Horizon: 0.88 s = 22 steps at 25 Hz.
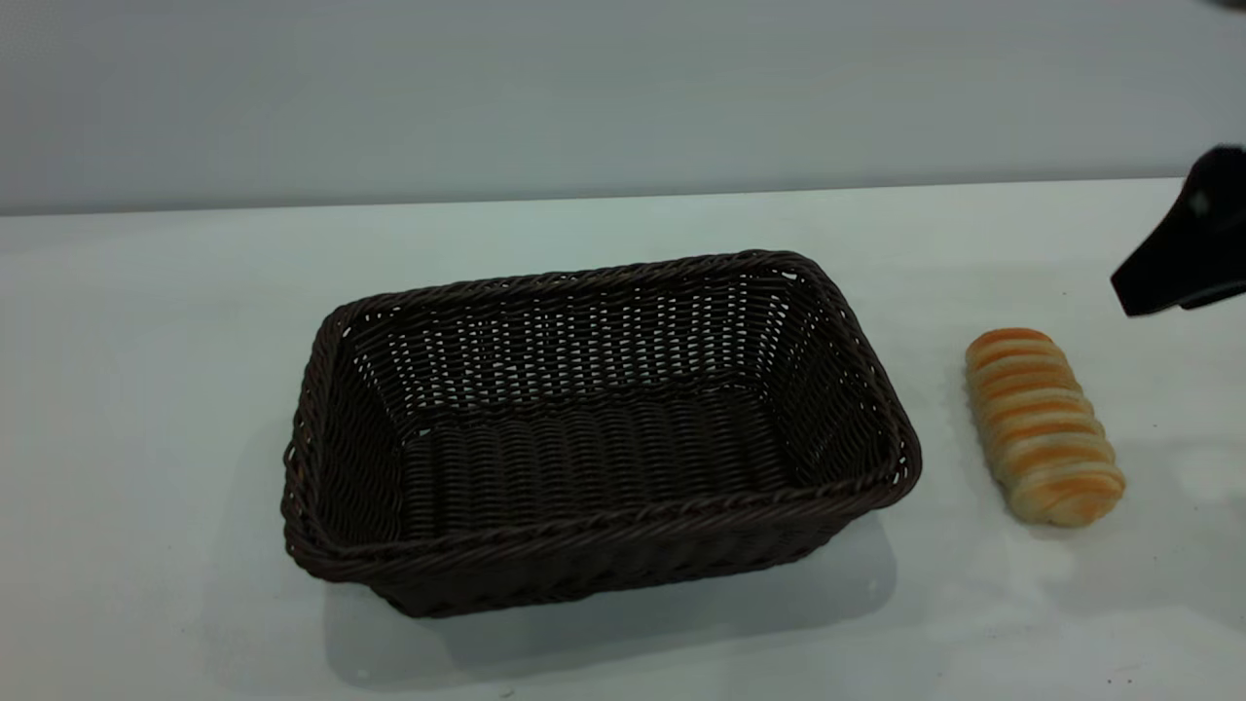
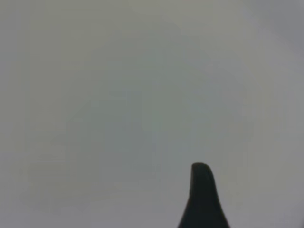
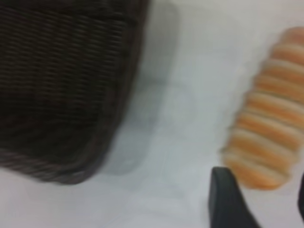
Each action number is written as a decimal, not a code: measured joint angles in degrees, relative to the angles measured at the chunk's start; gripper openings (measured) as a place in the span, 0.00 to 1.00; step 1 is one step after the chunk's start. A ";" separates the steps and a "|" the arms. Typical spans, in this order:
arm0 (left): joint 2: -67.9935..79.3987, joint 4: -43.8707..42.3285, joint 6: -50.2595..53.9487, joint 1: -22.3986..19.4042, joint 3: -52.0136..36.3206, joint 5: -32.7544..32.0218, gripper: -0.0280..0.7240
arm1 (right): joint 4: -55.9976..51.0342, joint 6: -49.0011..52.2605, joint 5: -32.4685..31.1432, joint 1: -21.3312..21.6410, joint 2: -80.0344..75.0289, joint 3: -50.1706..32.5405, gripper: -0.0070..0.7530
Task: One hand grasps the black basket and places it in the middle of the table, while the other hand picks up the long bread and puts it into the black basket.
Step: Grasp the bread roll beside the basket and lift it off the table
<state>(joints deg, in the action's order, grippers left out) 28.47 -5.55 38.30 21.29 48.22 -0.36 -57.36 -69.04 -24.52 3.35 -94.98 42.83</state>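
Note:
The black basket point(image 1: 599, 428) stands empty on the white table point(image 1: 146, 321), near the middle. The long bread point(image 1: 1044, 425) lies on the table to the right of the basket, apart from it. My right gripper point(image 1: 1183, 258) hangs above the table behind and to the right of the bread. In the right wrist view it point(image 3: 263, 199) is open and empty, with the bread point(image 3: 266, 137) just beyond its fingertips and the basket's corner point(image 3: 71, 95) farther off. My left gripper point(image 2: 237, 199) is out of the exterior view; one finger point(image 2: 203, 199) shows over bare table, with nothing held.
A grey wall runs behind the table's far edge point(image 1: 623, 195). Bare tabletop lies left of the basket and in front of it.

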 joint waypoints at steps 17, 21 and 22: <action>-13.94 -0.02 -5.83 0.00 0.00 -3.43 0.83 | -7.02 -5.35 11.26 -1.35 -15.96 2.49 0.77; -15.69 -0.02 -6.99 0.00 0.00 -3.72 0.83 | -7.28 -5.39 14.13 -5.51 -19.23 2.54 0.77; -15.91 -0.02 -7.13 0.00 0.00 -3.83 0.83 | -7.32 -5.39 14.89 -6.64 -19.94 2.74 0.77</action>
<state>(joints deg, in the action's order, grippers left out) 12.56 -5.56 31.18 21.29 48.22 -4.19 -64.69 -74.43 -9.63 -3.29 -114.93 45.57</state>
